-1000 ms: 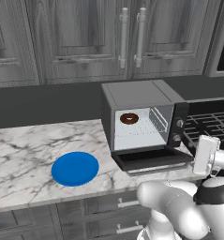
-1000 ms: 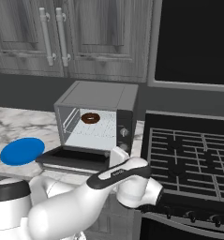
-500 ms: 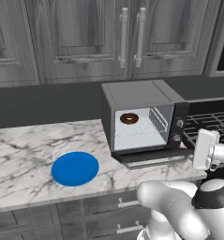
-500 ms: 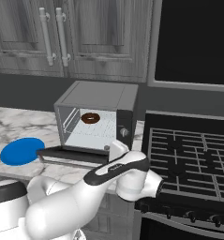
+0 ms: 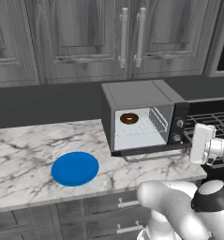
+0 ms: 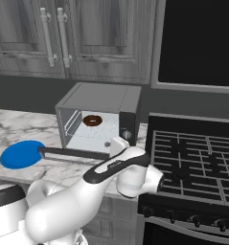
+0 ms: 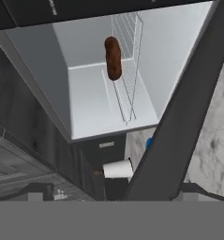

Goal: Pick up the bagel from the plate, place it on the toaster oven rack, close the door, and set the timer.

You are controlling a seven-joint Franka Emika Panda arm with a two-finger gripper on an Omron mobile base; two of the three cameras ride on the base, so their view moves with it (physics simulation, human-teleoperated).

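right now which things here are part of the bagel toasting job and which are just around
Part of the job:
bagel, on the toaster oven rack
door, hanging open
plate, bare
pincer, open

Just around:
stove
upper cabinets
marble counter

Dark grey wood-grain cabinets (image 5: 85,37) with bar handles (image 5: 124,37) up top. Dark backsplash (image 5: 43,105) below them. White-grey marble tabletop (image 5: 24,150). Drawers (image 5: 104,211) under it. Black stove (image 6: 192,158) with grates on the right, black panel (image 6: 197,40) above it.

Bagel (image 5: 129,118) on oven rack (image 5: 140,130); door (image 5: 153,153) down; blue plate (image 5: 75,168) bare.
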